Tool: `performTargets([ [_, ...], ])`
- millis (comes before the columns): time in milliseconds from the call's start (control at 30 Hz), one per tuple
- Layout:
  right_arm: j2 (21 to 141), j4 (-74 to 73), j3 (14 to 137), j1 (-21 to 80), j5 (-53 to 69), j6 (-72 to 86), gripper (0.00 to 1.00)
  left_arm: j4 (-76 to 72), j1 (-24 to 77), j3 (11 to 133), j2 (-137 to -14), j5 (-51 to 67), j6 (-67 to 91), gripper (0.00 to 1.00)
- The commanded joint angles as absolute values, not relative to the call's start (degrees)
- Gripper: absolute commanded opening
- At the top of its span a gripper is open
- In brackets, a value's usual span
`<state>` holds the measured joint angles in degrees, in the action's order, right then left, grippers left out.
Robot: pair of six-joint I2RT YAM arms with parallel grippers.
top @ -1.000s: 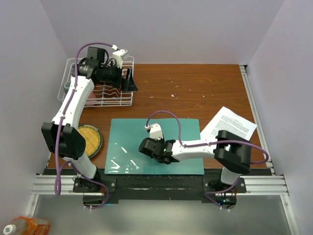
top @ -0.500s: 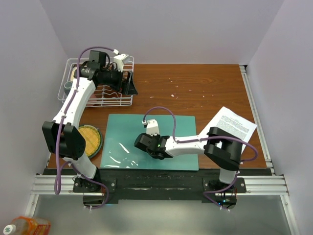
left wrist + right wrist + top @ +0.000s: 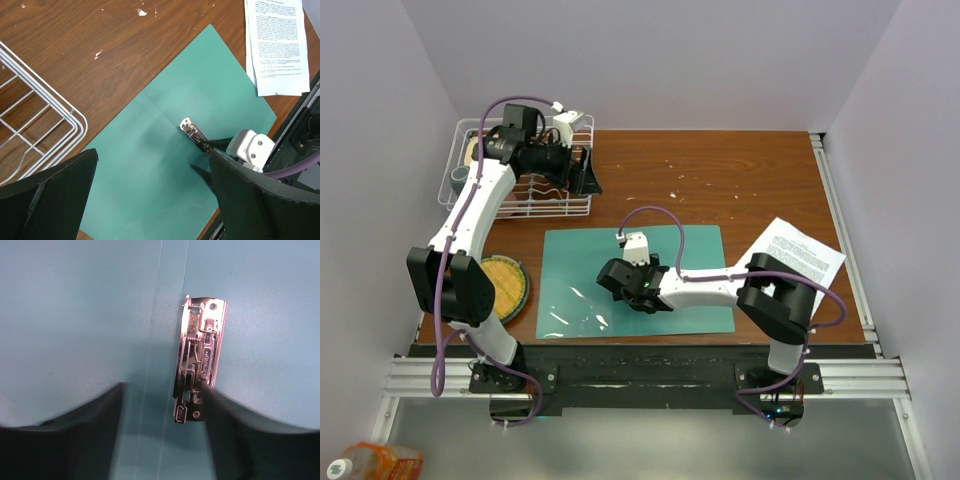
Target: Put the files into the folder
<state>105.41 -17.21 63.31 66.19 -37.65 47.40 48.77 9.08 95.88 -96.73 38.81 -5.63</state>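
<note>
The teal folder (image 3: 570, 270) lies open and flat on the wooden table, with its metal clip (image 3: 200, 350) at the spine. My right gripper (image 3: 617, 279) hovers low over the spine, open. In the right wrist view its fingers straddle the crease, and the right finger touches the clip's lower end. The files (image 3: 790, 255), printed white sheets, lie on the table to the right of the folder, partly under the right arm. My left gripper (image 3: 584, 168) hangs open high beside the rack, holding nothing. From the left wrist view, the folder (image 3: 145, 190), clip (image 3: 192, 132) and files (image 3: 277, 45) lie far below.
A white wire rack (image 3: 520, 185) stands at the back left, under the left arm. A round woven mat (image 3: 505, 285) lies left of the folder. Walls close in on three sides. The rack's corner (image 3: 45, 125) shows in the left wrist view.
The folder has slid away from the near table edge, with the right gripper moving along over it. The right jaws now stand wider. The left arm has barely moved.
</note>
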Motion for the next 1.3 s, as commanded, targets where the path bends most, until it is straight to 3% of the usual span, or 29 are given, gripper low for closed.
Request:
performTargets([
  [0, 101.35, -19.67, 67.67, 66.01, -36.83, 48.95, 0.82, 46.85, 9.31, 96.06, -95.54, 40.95, -6.15, 1.00],
  [167, 87.67, -30.21, 66.72, 64.43, -43.23, 55.95, 0.85, 45.71, 12.91, 97.38, -96.42, 41.40, -5.10, 1.00],
  [267, 79.23, -37.34, 61.28, 57.50, -44.04, 62.37, 0.82, 42.47, 17.39, 97.47, -97.64, 40.87, -4.13, 1.00],
  [467, 71.47, -46.14, 51.34, 31.60, -39.99, 66.80, 0.87, 28.77, 24.16, 92.38, -100.45, 41.66, 3.68, 1.00],
  [567, 67.87, -46.92, 50.36, 25.60, -41.74, 66.18, 0.88, 23.76, 28.90, 92.20, -103.61, 40.70, 6.06, 1.00],
  [767, 67.23, -57.37, 53.35, 16.20, -44.65, 70.22, 0.99, 18.99, 36.12, 95.61, -110.20, 39.20, 8.08, 1.00],
  [900, 69.25, -59.59, 53.09, 10.12, -42.46, 68.56, 0.99, 17.06, 40.51, 97.91, -115.30, 37.10, 8.96, 1.00],
  [1033, 70.66, -57.31, 52.65, 6.25, -40.17, 64.87, 0.99, 15.74, 42.80, 100.63, -118.91, 34.90, 9.93, 1.00],
  [1267, 72.67, -48.00, 50.27, -10.87, -34.72, 54.68, 0.99, 15.03, 46.14, 104.41, -123.65, 31.11, 10.19, 1.00],
])
